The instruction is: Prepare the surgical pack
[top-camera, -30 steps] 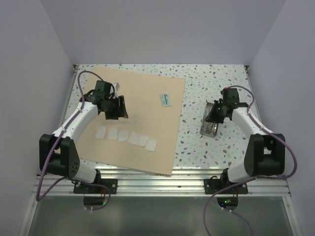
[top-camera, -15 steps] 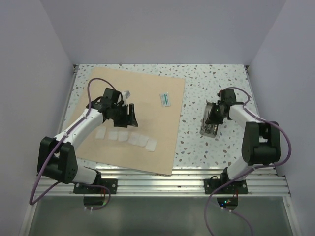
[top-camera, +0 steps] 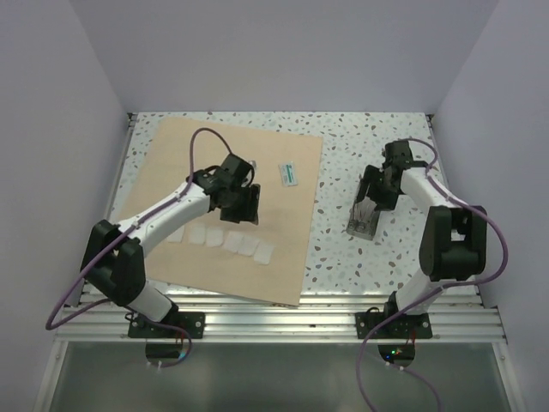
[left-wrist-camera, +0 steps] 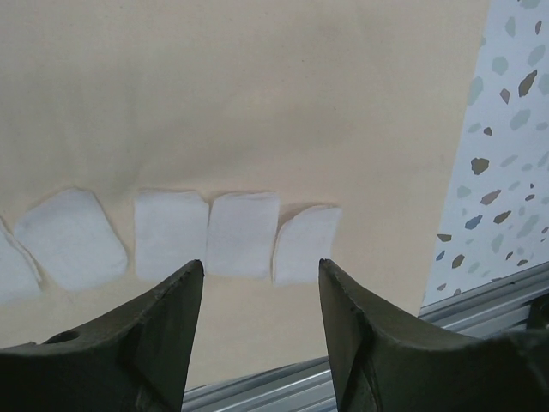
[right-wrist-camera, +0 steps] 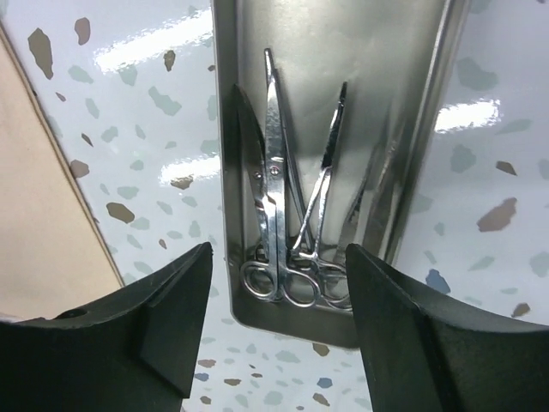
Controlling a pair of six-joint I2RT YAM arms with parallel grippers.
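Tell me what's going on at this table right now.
A surgical pack is being put together. The left hand hovers open over a row of gauze squares lying on the tan wrap sheet, holding nothing. The right hand hangs open above the steel tray, which sits on the tabletop right of the sheet, with scissors inside. A small packet lies near the sheet's far edge. Nothing is gripped or wrapped yet.

Top external camera: high, behind the arm bases (top-camera: 167,326), looking down across the whole counter (top-camera: 360,137). Left wrist camera: close, facing down past the left end effector (left-wrist-camera: 260,279) onto the gauze squares (left-wrist-camera: 244,233). Right wrist camera: close above the steel tray (right-wrist-camera: 369,51). The overhead view shares both areas.
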